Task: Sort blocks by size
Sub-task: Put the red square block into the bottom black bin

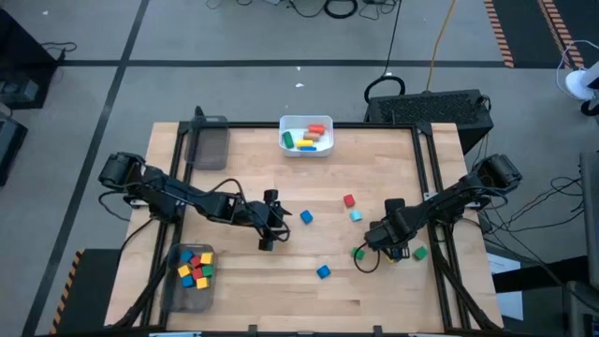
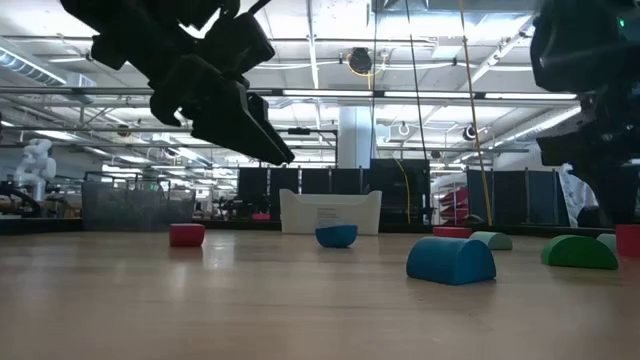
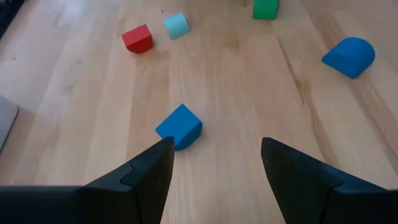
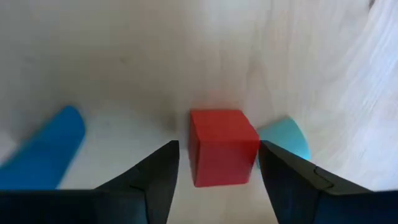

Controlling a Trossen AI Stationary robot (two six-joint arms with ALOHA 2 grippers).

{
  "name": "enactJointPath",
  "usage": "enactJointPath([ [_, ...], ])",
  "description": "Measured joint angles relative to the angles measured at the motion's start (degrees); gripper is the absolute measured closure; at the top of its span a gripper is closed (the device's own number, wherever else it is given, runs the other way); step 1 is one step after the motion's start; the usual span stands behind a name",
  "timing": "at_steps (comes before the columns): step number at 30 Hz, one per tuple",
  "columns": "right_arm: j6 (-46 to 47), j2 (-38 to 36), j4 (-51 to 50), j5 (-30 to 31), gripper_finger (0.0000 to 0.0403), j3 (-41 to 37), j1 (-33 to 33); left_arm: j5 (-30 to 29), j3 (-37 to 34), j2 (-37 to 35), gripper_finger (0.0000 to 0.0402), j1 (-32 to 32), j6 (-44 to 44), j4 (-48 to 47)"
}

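Loose blocks lie on the wooden table. My left gripper point(image 1: 279, 222) point(image 3: 214, 168) hangs open a little above the table's middle, pointing slantwise down at a blue cube point(image 1: 306, 217) point(image 3: 179, 126) just ahead of its fingertips. My right gripper point(image 1: 395, 248) point(image 4: 219, 180) points almost straight down near the right edge, open, with a red cube point(image 4: 222, 146) point(image 2: 628, 240) on the table between its two fingers. Beyond the blue cube lie another red cube point(image 1: 349, 200) point(image 3: 137, 38) and a pale blue block point(image 1: 356, 215) point(image 3: 176, 25). My right gripper comes from above with one finger on each side of the red cube, which rests flat on the table. The cube's side point(image 4: 254, 149) lies close against one finger point(image 4: 273, 168); whether they touch, I cannot tell. My left gripper touches nothing.
A white bin point(image 1: 285, 140) holding longer blocks stands at the far edge. A clear tray point(image 1: 208, 150) sits far left, and another point(image 1: 173, 281) with several small cubes near left. A blue half-round point(image 1: 323, 271) and green blocks point(image 1: 358, 253) point(image 1: 419, 253) lie around my right gripper.
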Motion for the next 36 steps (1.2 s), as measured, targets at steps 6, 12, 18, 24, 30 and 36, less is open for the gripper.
enactJointPath([
  [6,3.4,0.0,2.7,0.2,0.0233,-1.1,0.0,-1.3,0.0,0.0,0.0158,0.0,-0.1,0.9],
  [12,4.3,-0.1,8.0,0.4,0.0285,-1.1,0.0,-3.6,0.0,0.0,0.0158,0.0,0.0,-0.4],
  [18,7.6,-0.1,11.0,0.7,0.0288,-1.0,0.0,-6.8,0.0,0.0,0.0158,0.6,2.7,1.3],
  [24,10.7,0.0,18.8,6.4,0.0288,-0.4,-0.1,-9.8,0.0,0.0,0.0158,2.3,9.5,5.4],
  [30,4.8,0.1,37.3,14.1,0.0287,0.1,-2.6,-9.9,0.0,0.0,0.0158,3.5,19.6,9.2],
  [36,-4.7,0.1,59.2,15.4,0.0286,0.2,-8.3,-9.5,0.0,0.0,0.0158,3.8,27.8,11.3],
])
